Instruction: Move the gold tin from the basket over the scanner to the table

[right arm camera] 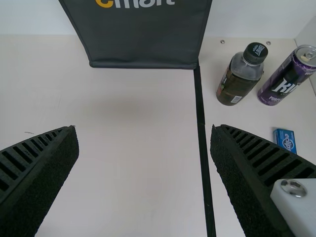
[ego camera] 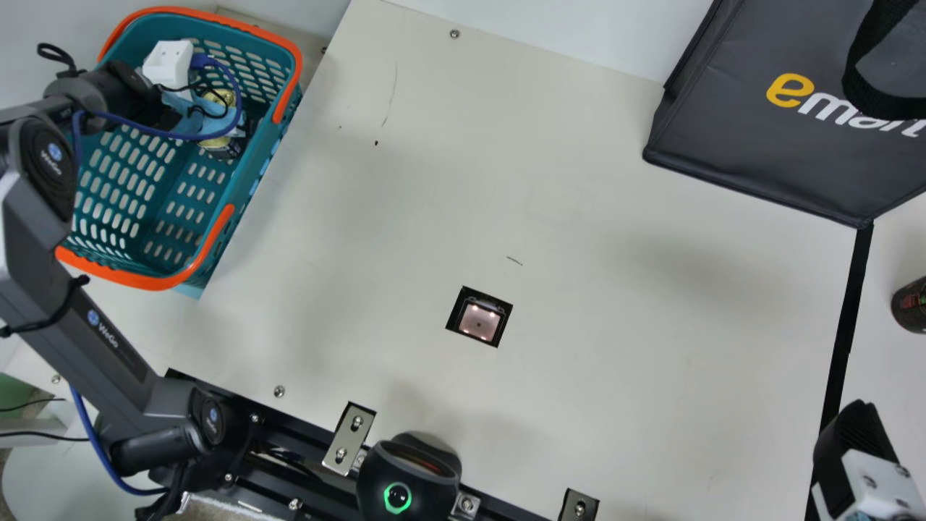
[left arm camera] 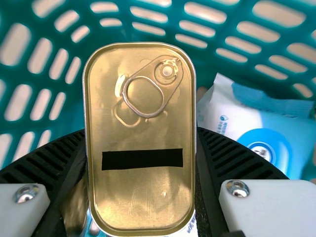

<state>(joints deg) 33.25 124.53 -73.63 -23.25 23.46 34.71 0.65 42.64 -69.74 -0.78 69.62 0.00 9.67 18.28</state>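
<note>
The gold rectangular tin with a ring-pull lid (left arm camera: pixel 140 197) is inside the teal perforated basket with orange handles (ego camera: pixel 244 170), its long sides clamped between the ribbed fingers of the left claw (left arm camera: pixel 140 132). Gripping across the narrow width probably suits this shape: both pads meet straight sides, and the lid faces the wrist camera, which likely leaves the underside free to be shown to the scanner. The black square scanner window with a lit pane (ego camera: pixel 479 317) is set into the cream tabletop (ego camera: pixel 615 304), well apart from the basket, so the tin presumably has to clear the basket's rim first. The white-and-blue soft packet (left arm camera: pixel 266 128), beside the tin in the basket, could drag along if the lift is not straight.

The right claw (right arm camera: pixel 144 127) is spread wide with nothing between its fingers, across the tabletop from the basket, likely because this job needs one arm.

In the main view the left arm's wrist and a looping blue cable cover part of the basket's contents, and I can't tell which gold patch there is the held tin. The tin's underside and any barcode are hidden, and another metallic surface below the left claw is too blurred to name.
</note>
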